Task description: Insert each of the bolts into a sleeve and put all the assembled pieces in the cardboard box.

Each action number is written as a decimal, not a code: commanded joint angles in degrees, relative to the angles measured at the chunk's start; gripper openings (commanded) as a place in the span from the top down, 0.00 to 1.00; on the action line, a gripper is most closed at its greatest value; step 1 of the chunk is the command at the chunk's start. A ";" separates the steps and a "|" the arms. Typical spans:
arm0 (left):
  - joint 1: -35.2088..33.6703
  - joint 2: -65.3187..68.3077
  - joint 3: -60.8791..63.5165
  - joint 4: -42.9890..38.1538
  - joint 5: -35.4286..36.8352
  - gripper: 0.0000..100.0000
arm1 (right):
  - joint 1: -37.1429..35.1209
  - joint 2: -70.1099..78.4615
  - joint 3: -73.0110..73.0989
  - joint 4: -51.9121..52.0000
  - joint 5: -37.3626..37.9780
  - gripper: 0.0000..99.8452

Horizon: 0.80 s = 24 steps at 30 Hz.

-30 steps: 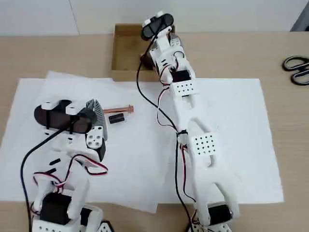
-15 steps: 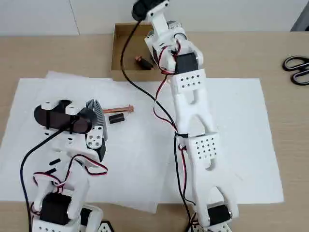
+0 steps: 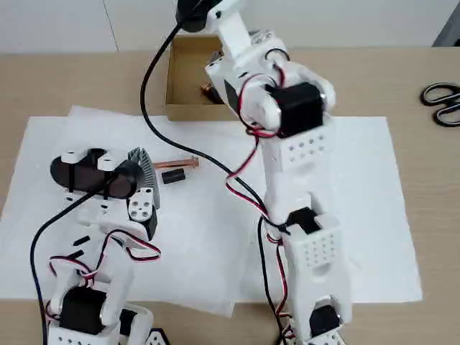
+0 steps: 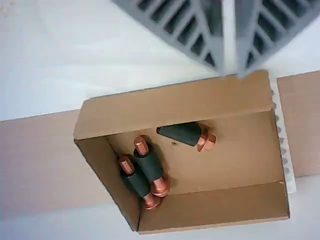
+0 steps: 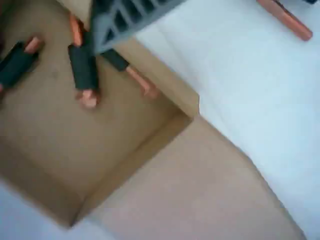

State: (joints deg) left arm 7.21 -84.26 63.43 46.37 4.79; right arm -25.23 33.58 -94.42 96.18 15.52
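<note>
Over the cardboard box (image 3: 172,86), the right arm stands raised and folded, its tool (image 5: 105,32) above the three assembled pieces (image 4: 147,165) lying on the box floor. Whether that tool is open or closed cannot be told. Boxing looks done for these three. One bolt (image 3: 176,163) and one sleeve (image 3: 173,176) lie loose, close together, on the white paper (image 3: 215,251) covering the counter (image 3: 402,72). The left tool (image 3: 142,167), closed and empty, sits just beside them. The next move likely calls for gripping both parts and lining them end to end.
</note>
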 commanded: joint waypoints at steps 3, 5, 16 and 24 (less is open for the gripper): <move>0.00 -4.04 -0.22 -1.32 0.26 0.99 | -0.22 -13.76 -1.85 0.57 -0.09 0.81; 0.00 -6.95 -0.13 -1.23 0.26 0.99 | 0.13 -19.21 -1.76 0.66 -0.09 0.81; 0.35 -17.76 8.57 -1.23 0.26 0.99 | 10.24 -49.27 15.65 0.92 0.26 0.81; 0.35 -17.76 8.57 -1.23 0.26 0.99 | 20.79 -68.62 67.25 -1.27 -0.18 0.81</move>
State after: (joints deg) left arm 7.21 -101.67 71.96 46.29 4.79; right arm -5.63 -30.77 -47.65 96.44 15.52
